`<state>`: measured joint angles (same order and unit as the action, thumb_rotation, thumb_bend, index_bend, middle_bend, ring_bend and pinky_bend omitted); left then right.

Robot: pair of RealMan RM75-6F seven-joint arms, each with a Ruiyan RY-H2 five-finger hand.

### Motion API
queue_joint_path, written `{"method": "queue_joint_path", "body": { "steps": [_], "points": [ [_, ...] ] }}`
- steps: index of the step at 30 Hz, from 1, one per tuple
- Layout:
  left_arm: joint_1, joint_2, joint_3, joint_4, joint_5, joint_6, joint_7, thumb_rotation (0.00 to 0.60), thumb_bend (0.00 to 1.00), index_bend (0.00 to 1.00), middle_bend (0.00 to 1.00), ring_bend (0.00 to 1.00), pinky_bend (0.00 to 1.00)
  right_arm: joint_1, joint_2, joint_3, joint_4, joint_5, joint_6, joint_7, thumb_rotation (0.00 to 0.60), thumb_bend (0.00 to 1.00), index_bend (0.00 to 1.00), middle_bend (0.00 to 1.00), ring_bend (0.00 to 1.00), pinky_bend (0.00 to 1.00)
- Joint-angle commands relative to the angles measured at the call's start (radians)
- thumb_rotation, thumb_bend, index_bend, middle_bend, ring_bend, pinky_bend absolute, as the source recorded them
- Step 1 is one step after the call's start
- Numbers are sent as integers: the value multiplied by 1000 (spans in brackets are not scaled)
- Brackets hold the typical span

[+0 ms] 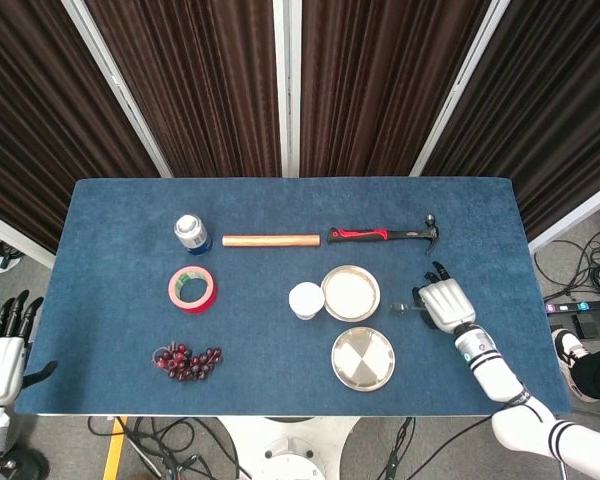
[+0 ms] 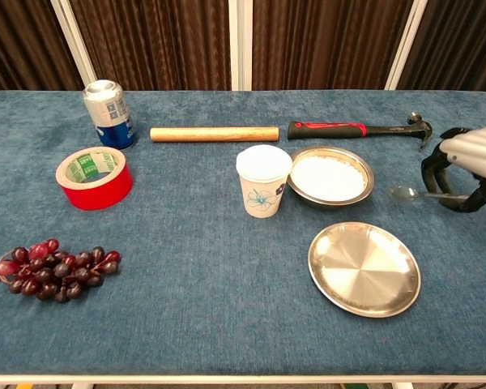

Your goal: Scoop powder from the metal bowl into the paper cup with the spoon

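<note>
From the head view, the blue cloth-covered table [image 1: 280,400] carries one of each thing: a white paper cup [image 1: 306,300] near the middle, a round metal bowl filled with white powder [image 1: 351,292] touching its right side, and a shallow empty steel plate [image 1: 363,358] nearer the front edge. Toward the back edge lie a plain wooden rod [image 1: 271,240] and a red-and-black claw hammer [image 1: 385,235] end to end, with a silver and blue drink can [image 1: 191,233] left of them, a roll of red tape [image 1: 192,289] in front of the can, and a bunch of dark red grapes [image 1: 186,361] toward the front left corner. The right hand [image 1: 444,303] moves just right of the bowl; the left hand [image 1: 2,345] hangs off the left edge, fingers straight and released. From the chest view, the cup [image 2: 263,182] shows a blue flower print and the bowl's powder [image 2: 330,177] lies flat. The right hand [image 2: 463,168] curls around the handle of a small metal spoon [image 2: 407,193], whose bowl points left, low over the cloth between hammer [image 2: 356,128] and plate [image 2: 364,268].
</note>
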<state>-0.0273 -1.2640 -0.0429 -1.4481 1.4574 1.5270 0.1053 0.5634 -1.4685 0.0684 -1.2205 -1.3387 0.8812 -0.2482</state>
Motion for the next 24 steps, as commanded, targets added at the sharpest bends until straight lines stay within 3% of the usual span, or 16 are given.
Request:
{"method": "queue_joint_path", "body": {
  "steps": [1,6,12,18,24],
  "points": [
    [0,0,-1,1,0,1,-1,600,102,140,98,46,42,45,128,13,-136,0,-39,-83,600,327,579,577,207,0],
    [0,-1,-1,2,2,3,-2,600,102,140,98,45,42,135,219,50,-253,61,-147,-172,600,329,590,579,218,0],
    [-1,0,-2,-2,2,2,3,600,102,140,98,45,42,270,183,63,-248,163,-272,-316,600,331,595,579,218,0],
    [0,1,-2,0,3,3,-3,600,102,140,98,45,42,391,90,18,-172,287,-324,-501,600,333,597,579,218,0],
    [2,-3,-1,6,3,2,-11,600,102,140,98,45,43,468,33,-42,-129,414,-297,-650,600,336,597,579,218,0]
  ]
}}
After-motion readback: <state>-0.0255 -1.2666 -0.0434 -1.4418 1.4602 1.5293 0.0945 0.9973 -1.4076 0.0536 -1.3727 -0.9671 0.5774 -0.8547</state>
